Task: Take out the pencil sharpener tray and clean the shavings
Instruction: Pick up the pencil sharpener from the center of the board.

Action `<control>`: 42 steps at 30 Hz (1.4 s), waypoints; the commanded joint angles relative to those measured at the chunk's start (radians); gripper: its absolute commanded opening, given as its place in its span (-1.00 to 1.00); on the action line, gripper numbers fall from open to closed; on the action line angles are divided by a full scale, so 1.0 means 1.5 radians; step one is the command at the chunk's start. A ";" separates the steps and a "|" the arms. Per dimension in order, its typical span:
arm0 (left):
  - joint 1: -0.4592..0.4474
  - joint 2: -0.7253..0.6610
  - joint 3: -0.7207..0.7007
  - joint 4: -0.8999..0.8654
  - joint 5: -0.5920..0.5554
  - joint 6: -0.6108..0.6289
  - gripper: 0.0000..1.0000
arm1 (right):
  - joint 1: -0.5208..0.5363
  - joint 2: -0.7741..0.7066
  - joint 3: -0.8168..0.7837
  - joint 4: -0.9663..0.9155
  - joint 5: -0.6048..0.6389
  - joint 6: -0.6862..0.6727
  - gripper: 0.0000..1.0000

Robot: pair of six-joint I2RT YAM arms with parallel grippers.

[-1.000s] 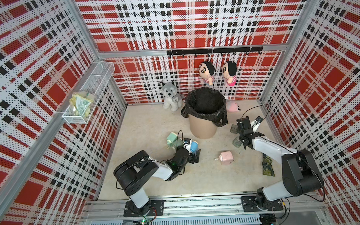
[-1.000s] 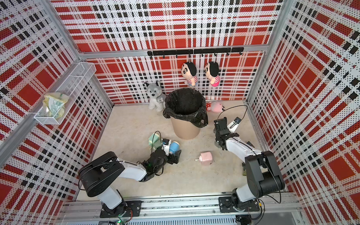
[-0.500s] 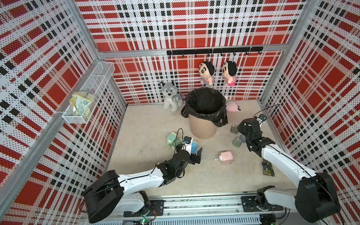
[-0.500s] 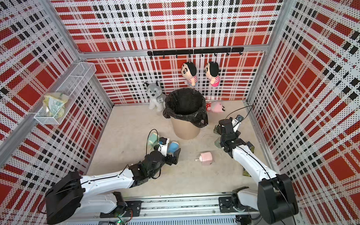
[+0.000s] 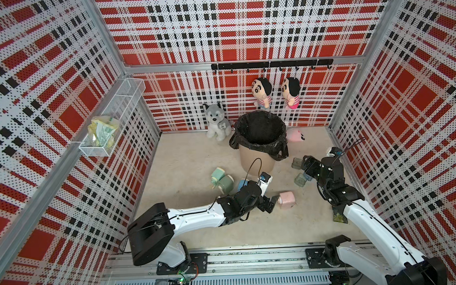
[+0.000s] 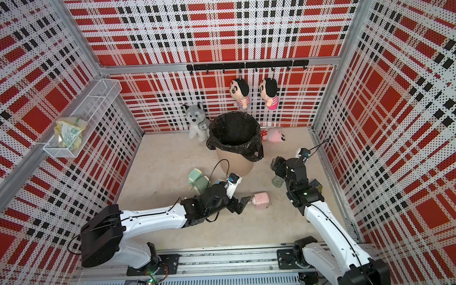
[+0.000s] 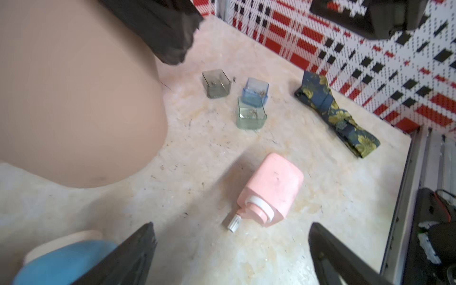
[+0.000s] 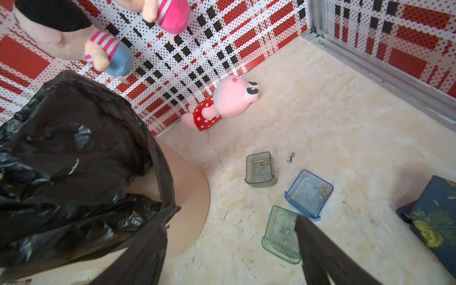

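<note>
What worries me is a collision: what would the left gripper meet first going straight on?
Probably the pink sharpener, lying on its side just ahead of the open left gripper, white knob end nearest; depth is unclear.

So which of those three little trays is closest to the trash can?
The smoky grey tray, standing alone by the trash can; the blue tray and green tray sit together farther out.

Pink pencil sharpener [image 7: 271, 187], grey tray [image 8: 259, 170], blue tray [image 8: 308, 193], green tray [image 8: 278, 229], black bin bag [image 8: 74, 148], navy cloth [image 7: 338, 113] with yellow flowers, red-white-black plaid walls [image 5: 244, 30]
</note>
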 commanded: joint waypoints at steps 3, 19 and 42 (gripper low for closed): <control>0.004 0.069 0.066 0.010 0.091 0.024 0.96 | 0.006 -0.048 -0.007 -0.049 -0.031 -0.034 0.70; 0.051 0.170 0.141 0.049 0.266 0.022 0.96 | 0.006 -0.071 0.003 -0.090 -0.031 -0.058 0.75; 0.003 0.293 0.204 0.061 0.240 0.013 1.00 | 0.006 -0.110 -0.016 -0.115 -0.049 -0.071 0.75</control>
